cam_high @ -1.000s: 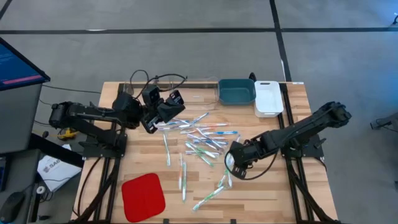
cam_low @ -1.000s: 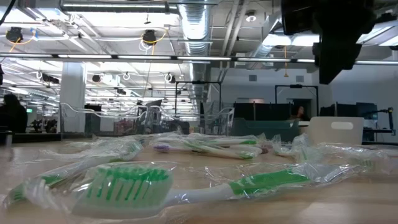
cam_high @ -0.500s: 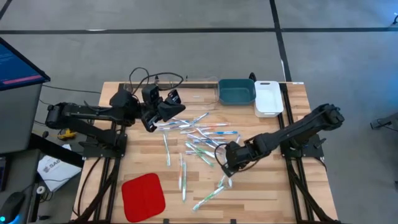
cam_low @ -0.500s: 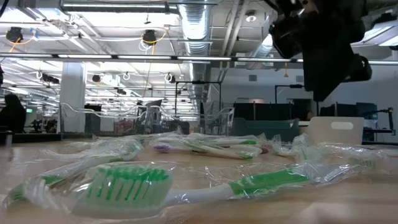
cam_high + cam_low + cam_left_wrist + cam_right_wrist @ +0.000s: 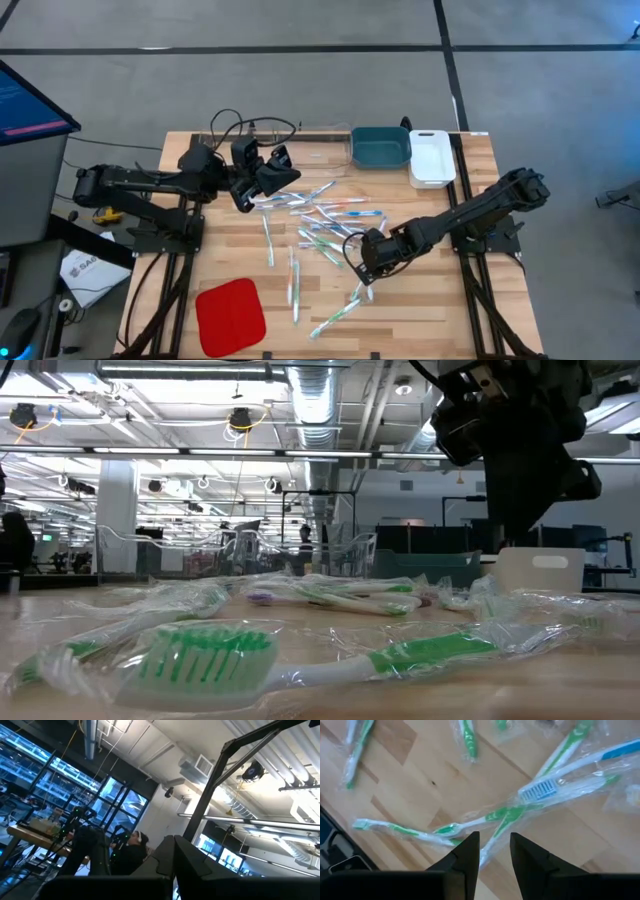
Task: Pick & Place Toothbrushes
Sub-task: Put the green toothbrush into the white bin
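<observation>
Right tool [image 5: 357, 268] has shifted left over the toothbrushes [image 5: 322, 232], fingers parted.

Left wrist view is angled upward, into the room. The left gripper's two dark fingers [image 5: 172, 865] are seen at the lower edge, pressed together with no gap. A dark angled metal beam [image 5: 215, 775] is crossed by a pale ceiling. A grey wall vent [image 5: 202, 765] is noted, also a round black fan [image 5: 253, 770], blue-lit windows [image 5: 45, 775] and a seated person [image 5: 132, 851] among dark equipment.
</observation>
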Controlling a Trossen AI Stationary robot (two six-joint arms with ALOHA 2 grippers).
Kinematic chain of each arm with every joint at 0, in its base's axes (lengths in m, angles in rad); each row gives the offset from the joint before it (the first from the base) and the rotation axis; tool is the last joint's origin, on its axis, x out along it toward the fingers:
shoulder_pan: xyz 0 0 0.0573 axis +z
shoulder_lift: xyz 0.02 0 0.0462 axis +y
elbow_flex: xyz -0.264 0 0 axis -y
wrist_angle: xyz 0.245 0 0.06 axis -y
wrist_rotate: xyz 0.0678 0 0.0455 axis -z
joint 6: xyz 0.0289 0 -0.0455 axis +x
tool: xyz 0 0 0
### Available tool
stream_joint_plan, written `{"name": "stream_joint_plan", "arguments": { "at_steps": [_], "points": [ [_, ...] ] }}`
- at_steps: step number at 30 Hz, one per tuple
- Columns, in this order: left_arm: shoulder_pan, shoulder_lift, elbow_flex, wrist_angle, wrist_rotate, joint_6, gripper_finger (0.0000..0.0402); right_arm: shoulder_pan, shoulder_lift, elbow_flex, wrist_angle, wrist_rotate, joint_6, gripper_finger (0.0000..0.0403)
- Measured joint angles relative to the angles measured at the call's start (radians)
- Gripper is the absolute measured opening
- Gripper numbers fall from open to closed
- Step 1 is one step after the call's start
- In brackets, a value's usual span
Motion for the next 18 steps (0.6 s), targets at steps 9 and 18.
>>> {"name": "stream_joint_plan", "arguments": {
  "at_steps": [9, 18],
  "points": [
    [0.000, 0.000, 0.000, 0.001, -0.002, -0.001, 0.0002, 0.024, 0.118, 0.005, 0.088, -0.013, 0.028, 0.0104],
    [0.000, 0.000, 0.000, -0.010, -0.003, -0.004, 0.0002, 0.032, 0.127, 0.021, 0.058, -0.014, 0.048, 0.0105]
  ]
}}
